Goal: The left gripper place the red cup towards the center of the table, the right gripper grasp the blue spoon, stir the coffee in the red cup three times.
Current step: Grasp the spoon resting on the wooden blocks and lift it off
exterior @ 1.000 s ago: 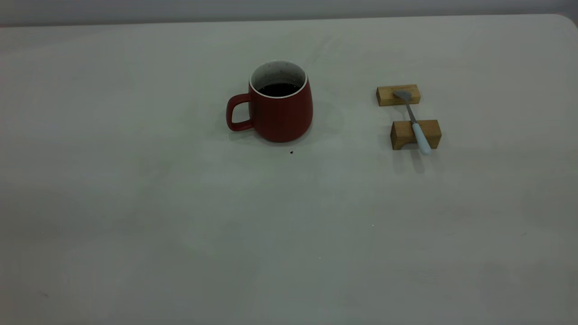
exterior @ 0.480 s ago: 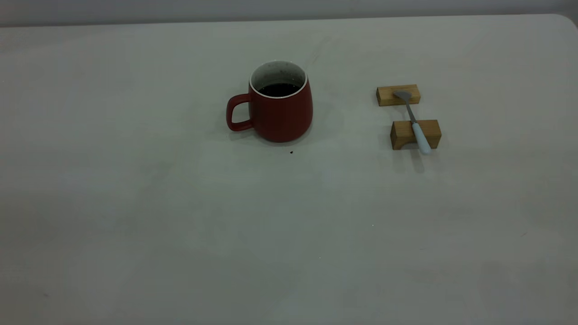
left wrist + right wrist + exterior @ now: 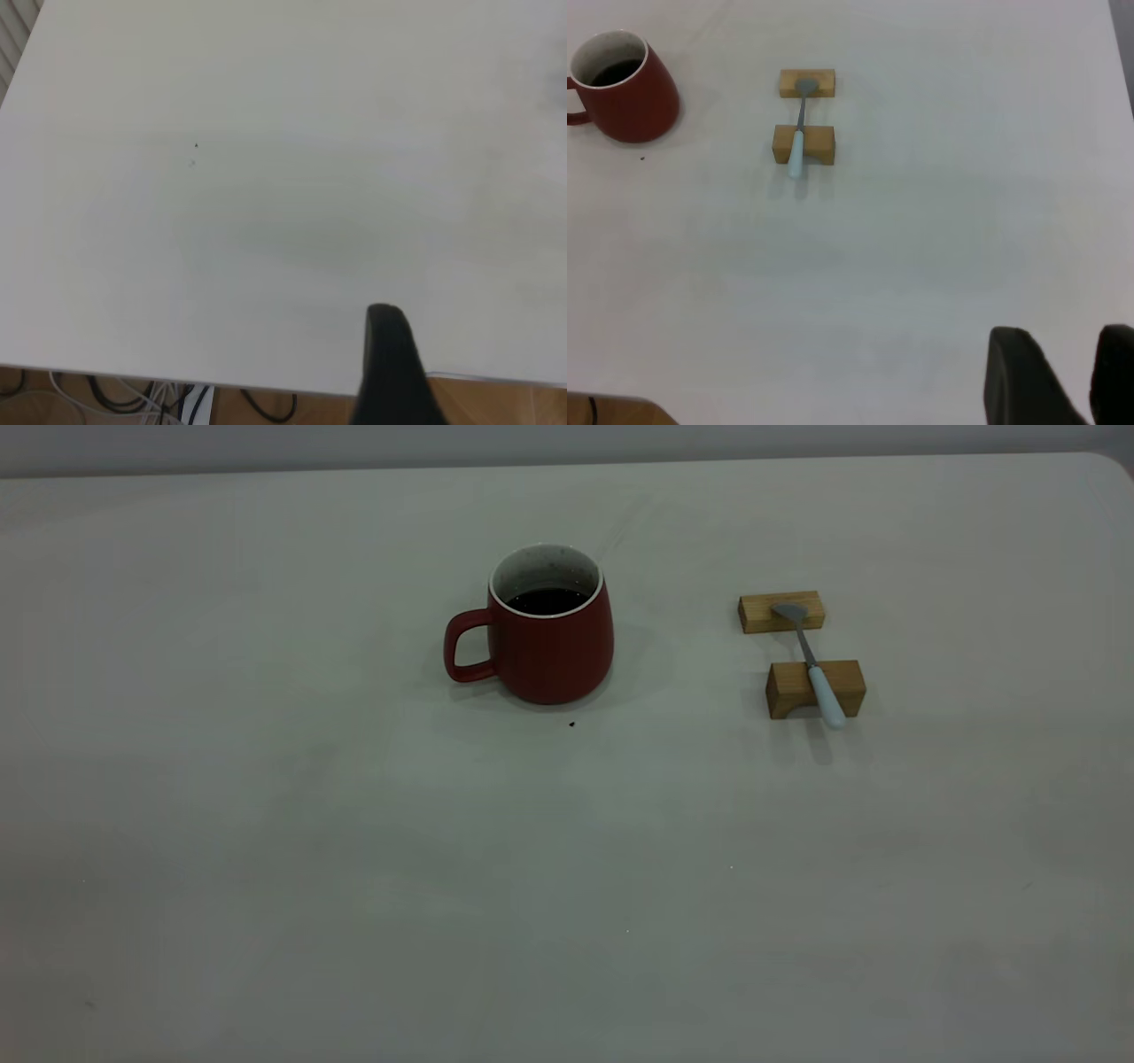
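- While you scan left to right: left gripper hangs high above the table, one finger showing; its opening cannot be told, nothing held.
- Red cup, upright mid-table, coffee inside, well apart from both claws; placing looks done.
- Blue spoon bridges two wooden blocks, well ahead of your right gripper.
- Right gripper: fingers parted, empty. Grasping and stirring remain.

Two tan wooden blocks sit toward the desk's right edge — cables hang below the desk's edge.
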Motion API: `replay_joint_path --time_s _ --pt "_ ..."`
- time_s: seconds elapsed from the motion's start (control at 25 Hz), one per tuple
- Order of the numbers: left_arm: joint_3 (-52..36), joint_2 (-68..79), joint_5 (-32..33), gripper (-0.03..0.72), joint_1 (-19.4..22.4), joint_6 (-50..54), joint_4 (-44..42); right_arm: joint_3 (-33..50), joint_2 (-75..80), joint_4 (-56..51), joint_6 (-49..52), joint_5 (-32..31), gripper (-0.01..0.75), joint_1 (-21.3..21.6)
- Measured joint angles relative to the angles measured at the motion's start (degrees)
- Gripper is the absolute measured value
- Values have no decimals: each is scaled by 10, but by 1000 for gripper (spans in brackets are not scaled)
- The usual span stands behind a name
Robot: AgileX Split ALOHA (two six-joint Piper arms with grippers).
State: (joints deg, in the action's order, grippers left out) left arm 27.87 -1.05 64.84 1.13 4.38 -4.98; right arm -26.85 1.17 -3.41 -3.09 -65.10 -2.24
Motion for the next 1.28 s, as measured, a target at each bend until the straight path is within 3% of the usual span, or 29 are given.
replay_joint_path --time_s 0.6,0.88,1.04,1.28 --pt "0 0 0 551 0 0 0 -2 2 -40 0 4 247 0" --pt "0 0 0 551 0 0 0 -57 123 -55 25 16 433 0" --pt "0 0 0 551 0 0 0 -78 232 -98 22 72 473 0" --pt "0 0 0 551 0 0 0 -81 417 -183 -87 173 476 0"
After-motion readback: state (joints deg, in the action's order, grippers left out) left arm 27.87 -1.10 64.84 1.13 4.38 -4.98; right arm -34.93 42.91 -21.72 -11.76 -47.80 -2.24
